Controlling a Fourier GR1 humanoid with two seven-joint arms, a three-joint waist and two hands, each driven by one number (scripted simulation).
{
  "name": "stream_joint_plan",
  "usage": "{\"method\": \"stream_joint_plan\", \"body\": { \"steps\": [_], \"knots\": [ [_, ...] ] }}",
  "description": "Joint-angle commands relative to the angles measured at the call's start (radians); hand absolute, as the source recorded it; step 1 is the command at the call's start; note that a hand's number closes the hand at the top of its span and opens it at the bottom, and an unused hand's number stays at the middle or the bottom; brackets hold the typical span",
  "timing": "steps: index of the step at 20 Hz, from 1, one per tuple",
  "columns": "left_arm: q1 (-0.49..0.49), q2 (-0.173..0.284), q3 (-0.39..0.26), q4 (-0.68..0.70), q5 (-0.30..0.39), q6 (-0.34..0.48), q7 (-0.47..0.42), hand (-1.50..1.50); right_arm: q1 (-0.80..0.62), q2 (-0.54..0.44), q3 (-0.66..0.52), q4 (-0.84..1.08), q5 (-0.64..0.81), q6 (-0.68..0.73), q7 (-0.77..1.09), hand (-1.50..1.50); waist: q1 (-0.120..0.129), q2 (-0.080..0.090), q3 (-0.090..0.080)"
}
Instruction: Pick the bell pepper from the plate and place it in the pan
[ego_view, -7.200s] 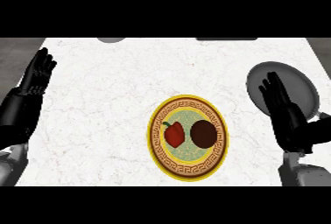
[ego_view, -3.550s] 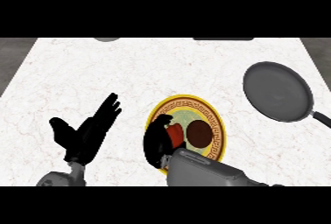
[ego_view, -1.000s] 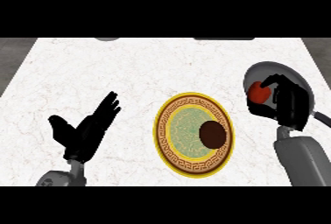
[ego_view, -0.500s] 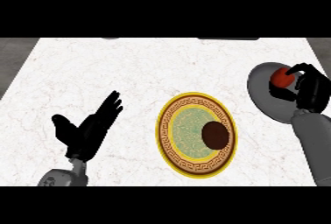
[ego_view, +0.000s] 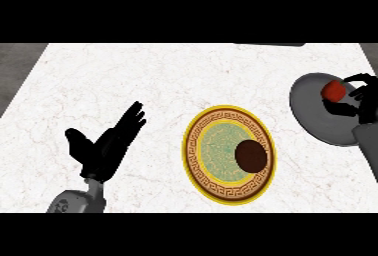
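Observation:
The red bell pepper (ego_view: 336, 90) is over the grey pan (ego_view: 316, 111) at the right edge of the counter. My right hand (ego_view: 359, 99) is curled round it from the right, thumb and fingers on either side. I cannot tell whether the pepper touches the pan's floor. The yellow patterned plate (ego_view: 214, 150) lies in the middle of the counter, with only a dark brown round thing (ego_view: 252, 155) on it. My left hand (ego_view: 111, 142) is open over the counter to the left of the plate, fingers straight and pointing up and right.
The white marble counter (ego_view: 148, 75) stretches behind and to the left of the plate. Its left edge runs diagonally at the far left. My right forearm (ego_view: 368, 145) covers the pan's lower right part.
My right hand has loosened its fingers and drawn back to the right, with the pepper only slightly further right over the pan. The left hand and the plate have stayed put.

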Motion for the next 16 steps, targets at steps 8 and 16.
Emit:
{"method": "stream_joint_plan", "body": {
  "steps": [8, 16],
  "knots": [
    [-0.036, 0.011, 0.029, 0.01, 0.008, -0.008, 0.014, 0.0, -0.024, -0.012, -0.136, 0.076, -0.142, 0.18, -0.201, -1.5, -0.012, 0.007, 0.007],
    [0.026, -0.007, 0.011, -0.004, -0.01, 0.002, -0.017, 0.0, -0.02, -0.054, -0.323, 0.105, -0.35, 0.415, -0.314, -1.5, -0.01, 0.0, 0.004]
  ]
}}
